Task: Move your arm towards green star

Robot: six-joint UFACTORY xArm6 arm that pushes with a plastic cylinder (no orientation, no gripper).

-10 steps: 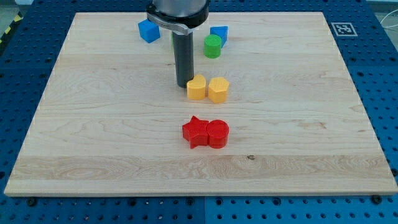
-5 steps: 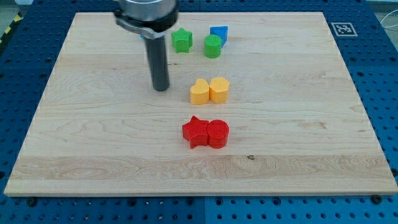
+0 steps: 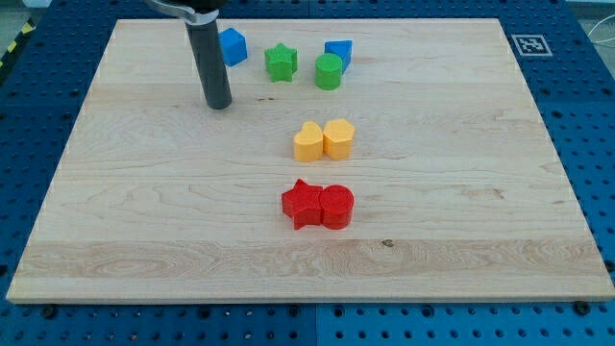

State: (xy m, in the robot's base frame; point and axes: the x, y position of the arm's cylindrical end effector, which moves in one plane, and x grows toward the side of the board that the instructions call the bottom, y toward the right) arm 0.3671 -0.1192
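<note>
Jaws are absent on this arm (nothing to spread or pinch); it ends in a rod, and my tip [image 3: 219, 104] rests on the worktop [image 3: 461, 192] near the view's top left. To approach well, I judge the tip should slide toward the view's right and slightly up, passing below the blue cube [image 3: 232, 45] so as not to knock it. The green star [image 3: 281, 62] sits near the top edge, to the right of and a little above the tip, apart from it, with the green cylinder [image 3: 329, 71] just beyond.
</note>
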